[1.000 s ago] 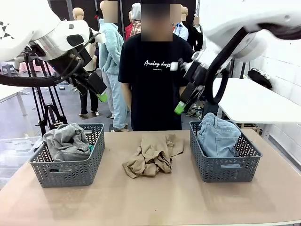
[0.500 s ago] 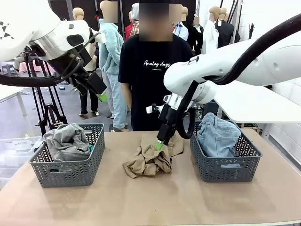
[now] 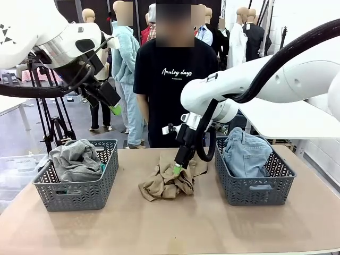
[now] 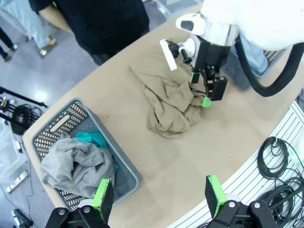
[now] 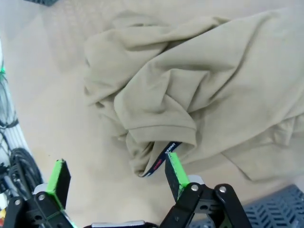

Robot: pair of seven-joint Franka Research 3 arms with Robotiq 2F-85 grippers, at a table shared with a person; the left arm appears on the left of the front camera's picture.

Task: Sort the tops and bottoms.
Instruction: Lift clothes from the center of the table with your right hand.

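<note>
Tops: you have three. The tan top [image 3: 171, 179] lies crumpled on the surface [image 3: 170, 228], midway between the two baskets. The grey top [image 3: 74, 159] is heaped in the left basket [image 3: 79, 195], and the teal top [image 4: 92, 140] shows in that basket beside and partly under the grey one.
Bottoms: you have one pair, the denim shorts [image 3: 245, 154], piled in the right basket [image 3: 255, 191].
Baskets: two, both grey slotted plastic, one toward each end of the surface.
Right claw [image 3: 178, 169]: open, its green pads spread wide, reached in to the middle and lowered to the tan top. In its wrist view one pad [image 5: 175, 171] sits at a folded edge of the cloth where a dark label peeks out, and the other hangs over bare surface. You cannot tell whether either pad touches the cloth; nothing is gripped.
Left claw [image 3: 115, 109]: open and empty, held high over the near side of the surface, to the right of the left basket. Its wrist view looks down on that basket, the tan top and the right claw.
Person: one, in a black T-shirt [image 3: 175, 90], standing at the far edge behind the tan top.
</note>
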